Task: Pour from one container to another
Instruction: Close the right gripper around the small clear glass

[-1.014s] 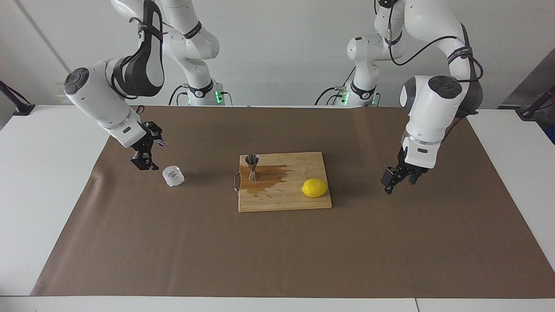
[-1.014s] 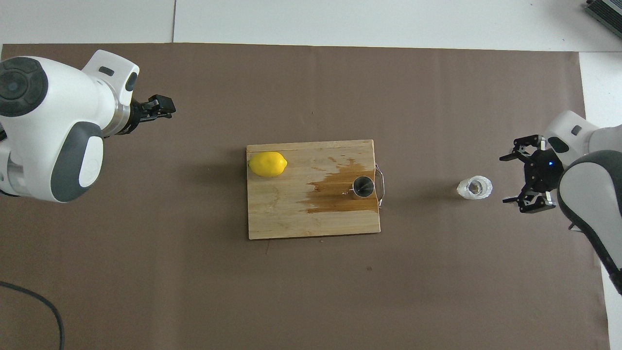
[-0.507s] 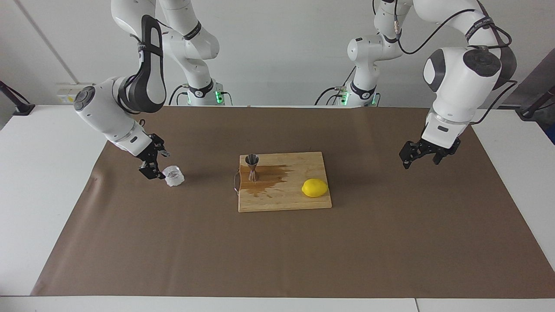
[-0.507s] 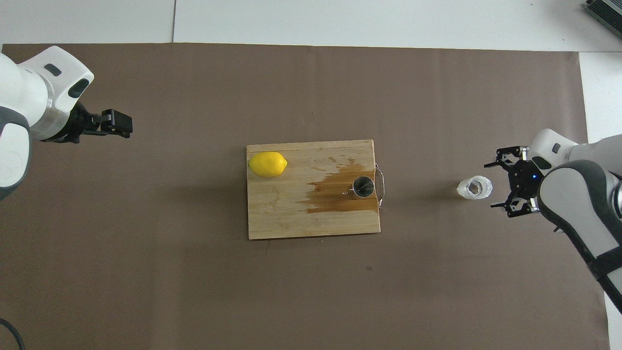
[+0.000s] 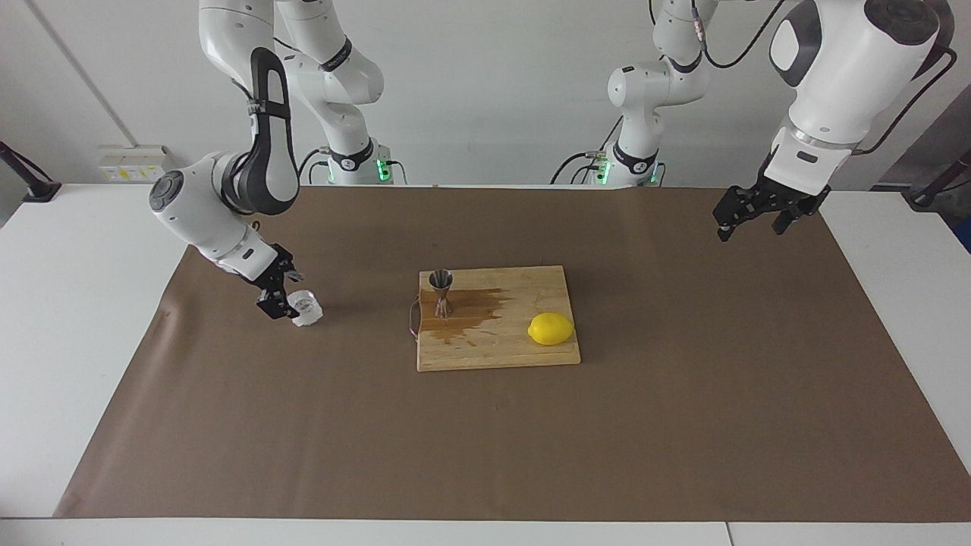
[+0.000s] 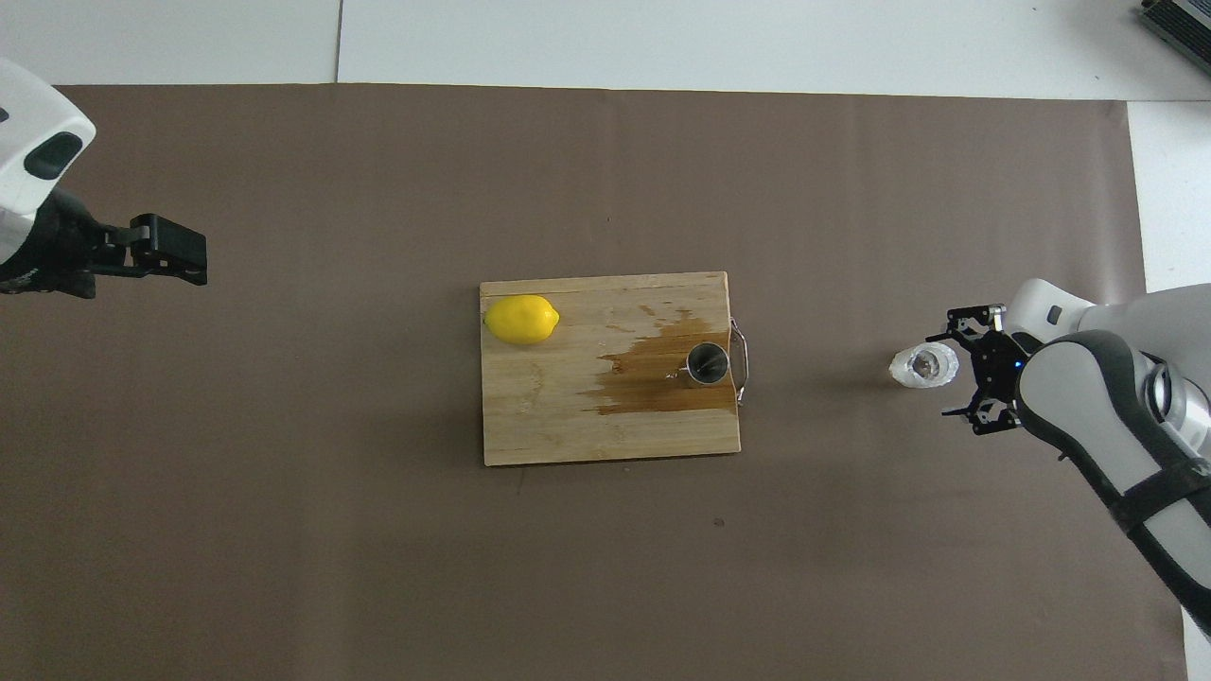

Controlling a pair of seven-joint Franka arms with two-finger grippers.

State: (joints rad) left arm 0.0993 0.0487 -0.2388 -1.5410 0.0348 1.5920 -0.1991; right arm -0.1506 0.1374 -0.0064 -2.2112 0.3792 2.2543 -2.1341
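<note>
The clear textured glass stands on the brown mat toward the right arm's end of the table. My right gripper is low and open right beside it, its fingertips reaching the glass's sides without closing on it. The steel jigger stands upright on the wooden cutting board, at the board's edge nearest the glass. My left gripper hangs open and empty high over the mat at the left arm's end.
A yellow lemon lies on the board at its end toward the left arm. A dark wet stain spreads over the board beside the jigger. A brown mat covers the table.
My right gripper has come down and moved in toward the glass until it stands right beside it. My left arm has lifted and drawn back toward its own end of the table.
</note>
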